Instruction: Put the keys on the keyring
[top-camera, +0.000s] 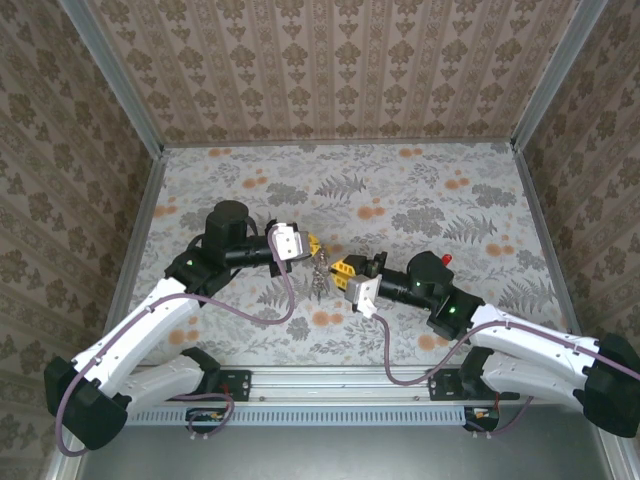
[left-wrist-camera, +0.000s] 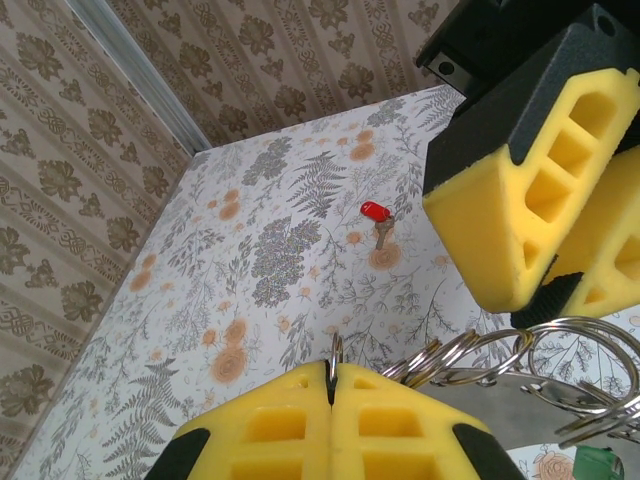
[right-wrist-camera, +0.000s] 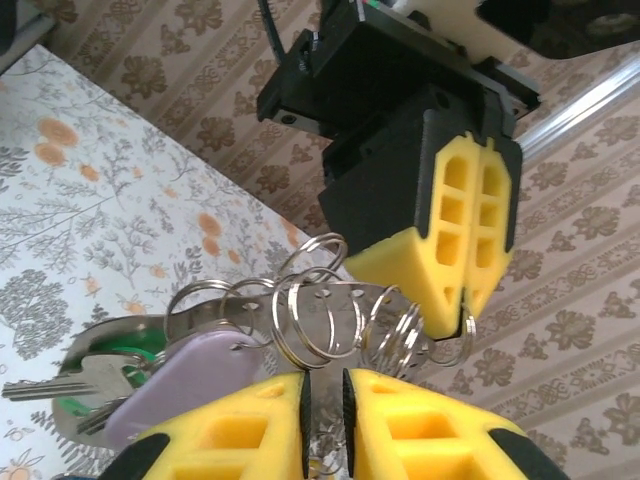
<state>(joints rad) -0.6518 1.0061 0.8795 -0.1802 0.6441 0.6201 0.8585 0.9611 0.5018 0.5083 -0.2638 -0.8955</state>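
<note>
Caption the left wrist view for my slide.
Left end effector pinches the keyring; a red key lies beyond on the floral table.

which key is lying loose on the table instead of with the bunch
The red-headed key. It lies by itself on the flowered table, while the green-headed key is up with the bunch of rings.

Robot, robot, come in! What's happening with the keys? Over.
Left gripper shut on keyring. Right gripper nearly shut at it, grip unclear. Red key loose on table. Nothing blocking.
</note>
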